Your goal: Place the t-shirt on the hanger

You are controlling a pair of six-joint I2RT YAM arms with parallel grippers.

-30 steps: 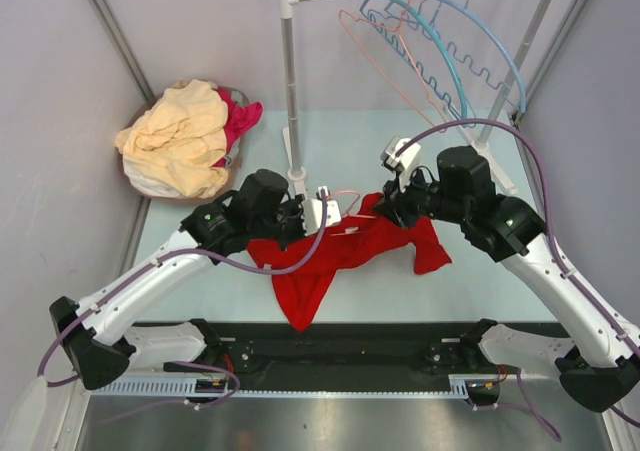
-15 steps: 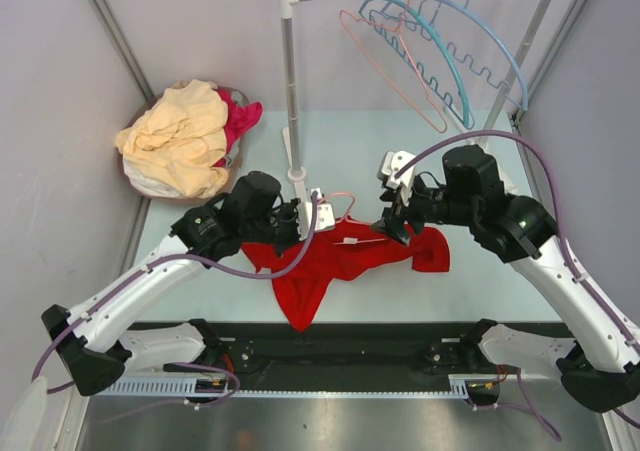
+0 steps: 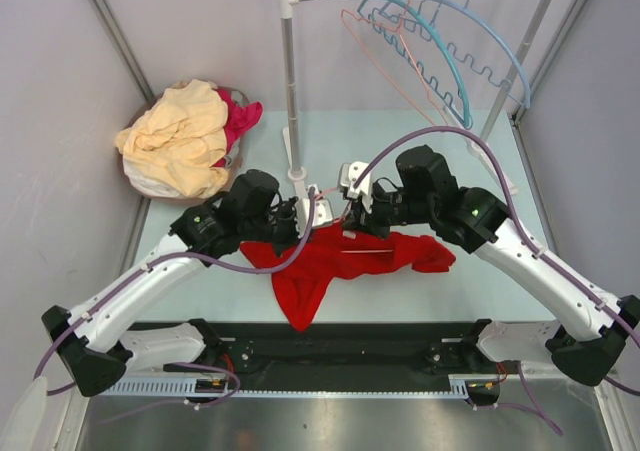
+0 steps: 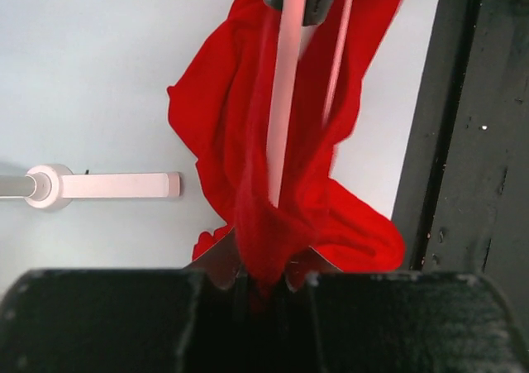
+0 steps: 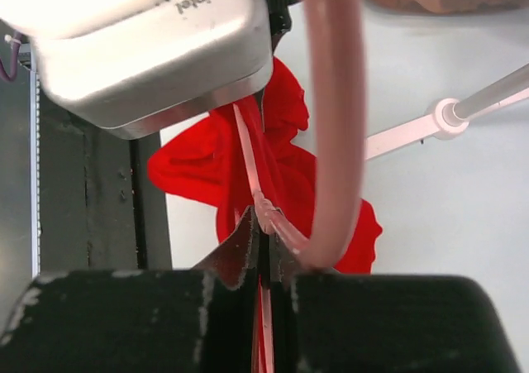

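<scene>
T-shirt (image 3: 340, 256) bunched on desk (image 3: 446, 246): left end effector (image 4: 264, 278) clenches its 10 o'clock edge, right end effector (image 5: 264, 249) grips hanger (image 4: 285, 100) (partly buried); uneven pulling could drag cloth off.

Plain grey-lilac walls (image 3: 60, 71) close in a pale blue-green tabletop (image 3: 340, 141). A metal clothes rack (image 3: 289, 81) stands at its back; a black strip (image 3: 350, 346) runs along its near edge.
</scene>
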